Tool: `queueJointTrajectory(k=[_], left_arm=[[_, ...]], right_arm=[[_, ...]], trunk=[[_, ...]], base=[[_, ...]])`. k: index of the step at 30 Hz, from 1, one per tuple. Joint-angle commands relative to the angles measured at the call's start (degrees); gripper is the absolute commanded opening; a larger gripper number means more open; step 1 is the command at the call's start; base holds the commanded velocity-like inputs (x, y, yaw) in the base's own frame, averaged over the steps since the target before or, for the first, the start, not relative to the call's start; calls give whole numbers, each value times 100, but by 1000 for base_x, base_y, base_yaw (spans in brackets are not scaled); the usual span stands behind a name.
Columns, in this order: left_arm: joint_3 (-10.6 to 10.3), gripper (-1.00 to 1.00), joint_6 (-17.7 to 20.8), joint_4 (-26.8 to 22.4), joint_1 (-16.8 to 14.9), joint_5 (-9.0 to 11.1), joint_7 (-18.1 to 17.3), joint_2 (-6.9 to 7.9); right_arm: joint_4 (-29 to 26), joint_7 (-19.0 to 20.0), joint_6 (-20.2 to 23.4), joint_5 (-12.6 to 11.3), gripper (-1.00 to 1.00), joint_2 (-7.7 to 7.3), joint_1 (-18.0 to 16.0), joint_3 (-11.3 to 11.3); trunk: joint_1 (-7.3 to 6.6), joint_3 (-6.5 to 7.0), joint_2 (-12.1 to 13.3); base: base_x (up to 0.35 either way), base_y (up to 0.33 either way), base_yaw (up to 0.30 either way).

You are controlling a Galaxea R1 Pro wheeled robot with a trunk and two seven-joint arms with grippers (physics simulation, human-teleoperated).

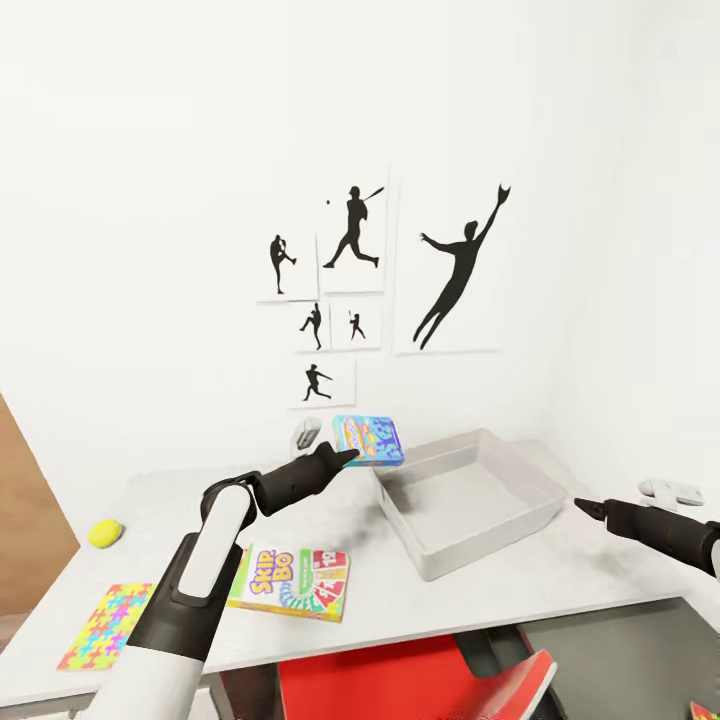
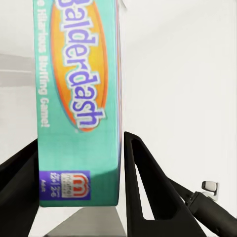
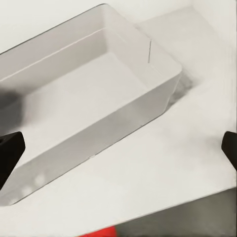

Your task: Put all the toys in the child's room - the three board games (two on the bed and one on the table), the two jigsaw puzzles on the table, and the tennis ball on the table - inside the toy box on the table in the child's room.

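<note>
My left gripper [image 1: 347, 457] is shut on a blue-green Balderdash board game [image 1: 368, 440], held in the air by the far left corner of the toy box [image 1: 440, 562]. The left wrist view shows the game [image 2: 79, 98] clamped between the black fingers [image 2: 148, 187]. The toy box is a light grey tray on the table [image 1: 560, 585], and its inside looks bare [image 3: 123, 129]. The SKIP-BO board game [image 1: 290, 582], one jigsaw puzzle [image 1: 108, 625] and the tennis ball [image 1: 104, 533] lie on the left half of the table. My right gripper [image 1: 585, 507] hangs open to the right of the toy box.
A red chair [image 1: 400, 680] is tucked under the table's front edge. Small white objects sit at the back [image 1: 305, 432] and the right end [image 1: 670, 490] of the table. Baseball silhouettes hang on the white wall [image 1: 350, 280]. A dark grey cabinet top [image 1: 620, 650] lies lower right.
</note>
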Motion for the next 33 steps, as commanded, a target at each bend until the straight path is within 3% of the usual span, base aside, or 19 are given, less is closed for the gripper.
queueJointTrajectory(k=[1,16,19,20,21,22,26,33], left_arm=[[6,-100,23,-8,-4,-1,-5,-2],[121,-100,40,-420,61,-19,24,19],[294,-100,54,-454,-8,-19,47,18],[538,-100,77,-471,-104,-19,60,25],[626,-100,85,-472,-135,-20,61,34],[626,-100,85,-472,-135,-20,61,34],[944,-100,102,-482,-194,-11,49,95],[1187,-100,100,-493,-190,-24,45,167]], right_arm=[[-2,-21,36,-54,100,0,-7,-5],[-2,-21,36,-56,100,6,-1,6],[-2,-21,36,-56,100,8,1,12],[-2,-21,36,-57,100,9,2,20],[-2,-21,36,-57,100,9,2,22],[-2,-21,36,-57,100,9,2,22],[-2,-21,36,-55,100,9,6,27],[-2,-21,36,-49,100,3,4,25]], trunk=[[2,-12,-11],[2,-12,-11],[2,-12,-11],[2,-12,-11],[2,-12,-11],[2,-12,-11],[2,-12,-11],[2,-12,-11]], base=[[-69,0,-145],[-17,0,-252],[-1,0,-285],[-1,0,-287],[-1,0,-287],[-1,0,-287],[0,0,-288],[0,0,-228]])
